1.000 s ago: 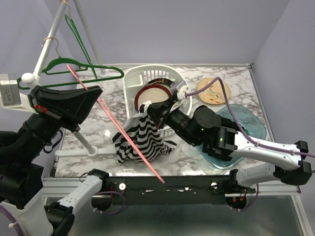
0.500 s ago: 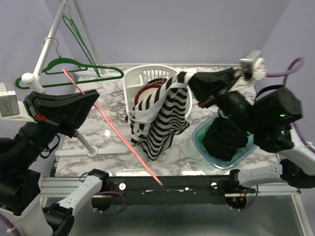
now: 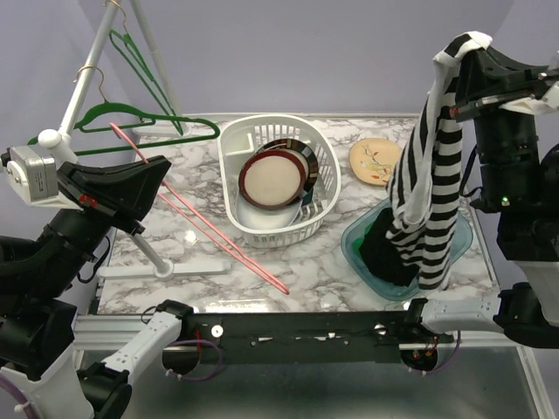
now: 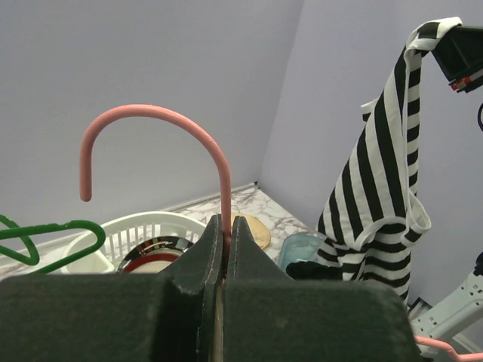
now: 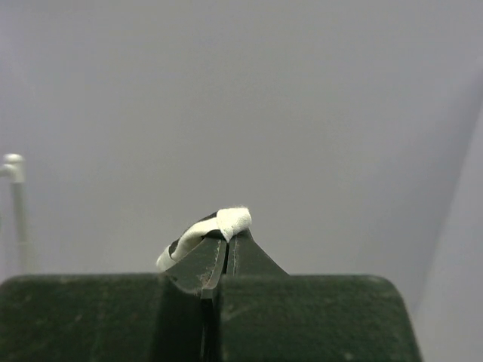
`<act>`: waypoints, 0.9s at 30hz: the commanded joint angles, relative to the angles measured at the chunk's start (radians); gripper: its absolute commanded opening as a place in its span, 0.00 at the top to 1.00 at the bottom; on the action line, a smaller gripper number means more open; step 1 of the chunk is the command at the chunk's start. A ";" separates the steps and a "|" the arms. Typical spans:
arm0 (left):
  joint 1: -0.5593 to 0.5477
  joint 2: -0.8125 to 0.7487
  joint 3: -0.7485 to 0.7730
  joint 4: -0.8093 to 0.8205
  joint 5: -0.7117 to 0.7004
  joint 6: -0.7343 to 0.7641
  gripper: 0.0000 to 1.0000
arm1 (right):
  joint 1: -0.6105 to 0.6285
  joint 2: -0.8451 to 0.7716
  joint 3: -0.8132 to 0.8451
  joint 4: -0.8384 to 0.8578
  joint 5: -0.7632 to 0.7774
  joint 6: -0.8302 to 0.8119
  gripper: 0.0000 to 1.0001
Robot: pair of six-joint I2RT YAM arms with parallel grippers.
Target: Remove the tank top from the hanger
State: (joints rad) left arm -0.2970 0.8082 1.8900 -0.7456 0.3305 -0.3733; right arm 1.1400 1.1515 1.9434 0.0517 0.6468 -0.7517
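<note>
The black-and-white striped tank top [image 3: 428, 188] hangs free from my right gripper [image 3: 467, 54], which is shut on its white strap [image 5: 230, 220] high at the right. Its hem dangles over the teal bin [image 3: 454, 229]. It also shows in the left wrist view [image 4: 385, 181]. My left gripper [image 4: 224, 230] is shut on the stem of the pink hanger [image 4: 181, 132], which is bare. In the top view the pink hanger [image 3: 210, 229] slants from my left gripper [image 3: 157, 166] down to the table's front edge.
A white basket [image 3: 325, 166] with plates [image 3: 272, 179] stands mid-table. A yellow plate [image 3: 376, 161] lies behind the teal bin, which holds dark cloth [image 3: 389, 253]. A white rack [image 3: 83, 87] with green hangers [image 3: 131, 127] stands at the left.
My right gripper has risen up and to the right with the tank top, pulling it fully off the pink hanger. The hanger, still in my left gripper, has shifted slightly.
</note>
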 commanded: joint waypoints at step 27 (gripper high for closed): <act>-0.004 0.017 0.014 0.037 -0.100 0.071 1.00 | -0.283 -0.302 -0.529 -0.495 0.621 0.652 0.99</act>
State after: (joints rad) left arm -0.2970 0.8165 1.8954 -0.7414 0.2615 -0.3202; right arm 0.8822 0.8303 1.2881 -0.1333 1.0245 -0.2829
